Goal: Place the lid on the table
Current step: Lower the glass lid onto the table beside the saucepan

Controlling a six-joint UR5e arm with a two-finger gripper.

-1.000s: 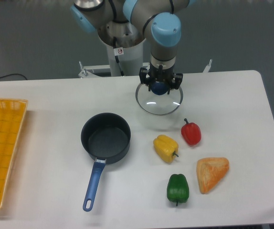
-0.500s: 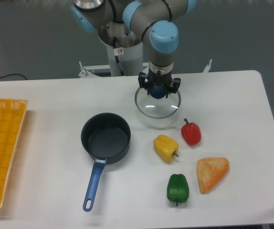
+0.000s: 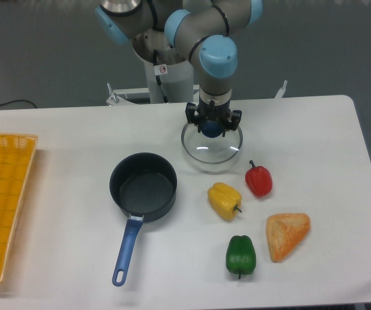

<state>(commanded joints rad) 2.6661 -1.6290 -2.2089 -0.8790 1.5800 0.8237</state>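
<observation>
Glass lid (image 3: 212, 144) gripped by hand (image 3: 212, 127) at its knob — perhaps touching table (image 3: 75, 135)

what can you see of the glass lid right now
The lid is a round disc of clear glass with a thin metal rim and a small blue knob at its centre. The gripper is closed on that knob from above. The lid lies roughly level over the white table, behind the peppers; whether it touches the tabletop cannot be told.
</observation>
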